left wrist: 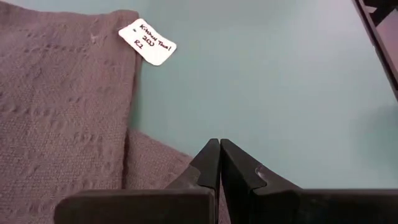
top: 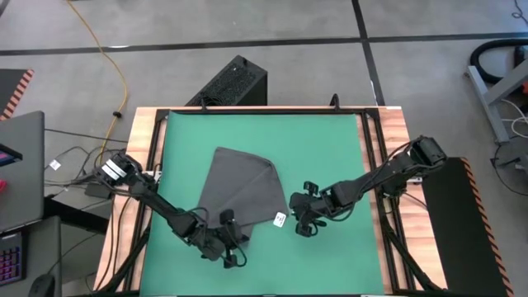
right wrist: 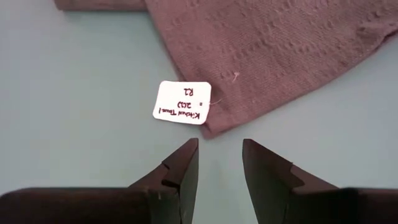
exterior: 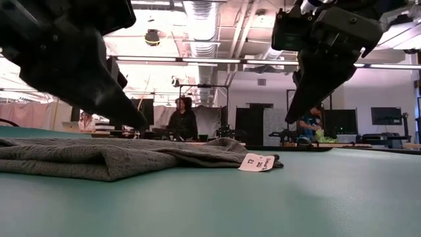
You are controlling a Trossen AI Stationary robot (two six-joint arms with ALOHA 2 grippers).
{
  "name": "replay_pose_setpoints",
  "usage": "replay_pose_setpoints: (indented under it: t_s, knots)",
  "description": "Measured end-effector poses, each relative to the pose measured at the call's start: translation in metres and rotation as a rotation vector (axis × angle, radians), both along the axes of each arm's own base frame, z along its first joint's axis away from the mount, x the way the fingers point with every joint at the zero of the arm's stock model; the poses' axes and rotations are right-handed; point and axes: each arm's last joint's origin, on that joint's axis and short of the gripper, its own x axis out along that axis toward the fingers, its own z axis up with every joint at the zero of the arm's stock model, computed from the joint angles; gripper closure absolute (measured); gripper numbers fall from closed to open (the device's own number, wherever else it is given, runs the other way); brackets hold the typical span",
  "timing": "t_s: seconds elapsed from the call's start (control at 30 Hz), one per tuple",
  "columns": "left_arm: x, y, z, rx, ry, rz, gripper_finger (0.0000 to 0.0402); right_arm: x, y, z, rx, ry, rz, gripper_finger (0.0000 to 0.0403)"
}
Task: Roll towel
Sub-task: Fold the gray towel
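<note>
Your left gripper [top: 232, 247] has its fingers [left wrist: 214, 165] pressed together with nothing between them, sitting at about 6 o'clock of the towel [top: 239, 194], right at its near edge. Your right gripper [top: 302, 216] has its fingers [right wrist: 183, 168] parted around empty air, hovering off the mat just at 3 o'clock of the towel's tagged corner, not touching the cloth. The towel lies folded and flat, unrolled, slightly toward 9 o'clock from the centre of the green mat [top: 330, 148]. Its white tag [top: 280, 219] rests on the mat at the cloth's 4 o'clock corner, handwritten text visible. People [exterior: 181, 122] sit in the room beyond the table.
</note>
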Motion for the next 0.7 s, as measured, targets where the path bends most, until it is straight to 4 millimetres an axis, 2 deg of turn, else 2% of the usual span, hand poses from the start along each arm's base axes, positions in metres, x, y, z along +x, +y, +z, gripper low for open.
replay_pose_setpoints:
  t_s: [0.27, 0.43, 0.7]
  knots:
    - [0.008, -0.003, -0.027, -0.061, 0.049, -0.013, 0.0402, 0.003, -0.001, 0.001, -0.026, -0.021, 0.038, 0.0256]
    - [0.003, -0.004, -0.030, -0.067, 0.110, -0.003, 0.0401, 0.006, 0.005, 0.003, -0.057, -0.068, 0.126, 0.0254]
    - [-0.003, -0.009, -0.032, -0.095, 0.131, 0.013, 0.0401, 0.015, -0.003, -0.009, 0.057, -0.061, -0.076, 0.0237]
